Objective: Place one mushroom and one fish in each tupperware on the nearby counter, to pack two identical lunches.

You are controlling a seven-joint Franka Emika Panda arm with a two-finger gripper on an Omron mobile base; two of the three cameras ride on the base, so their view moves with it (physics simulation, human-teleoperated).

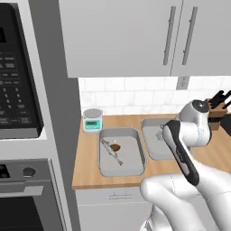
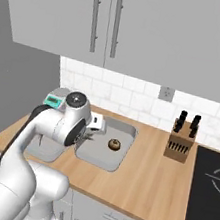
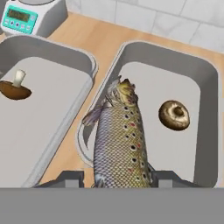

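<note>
Small round grey scale (image 1: 92, 120) with teal display, back of worktop at 11 o'clock, near tiled wall (image 2: 129, 97). Knife block (image 2: 180, 142) with dark handles — 2 o'clock, upright. Black cooktop (image 2: 208, 189) at 3 o'clock. Wall cabinets (image 2: 121, 22) overhead at 12 — long handles. Microwave (image 1: 18, 72) and oven (image 1: 25, 194) at 9 o'clock.

Evenly and brightly lit throughout, flat rendered light with no visible source. Soft, faint shadows only: under the upper cabinets (image 1: 122, 36) onto the tiled wall (image 2: 129, 97), and beneath the mushroom (image 3: 174, 115) in the hand view. No glare or hot spots on the counter (image 2: 140, 180). Slightly soft, low-resolution edges in both base views; sharper up close. No edge distortion, no motion blur.
</note>
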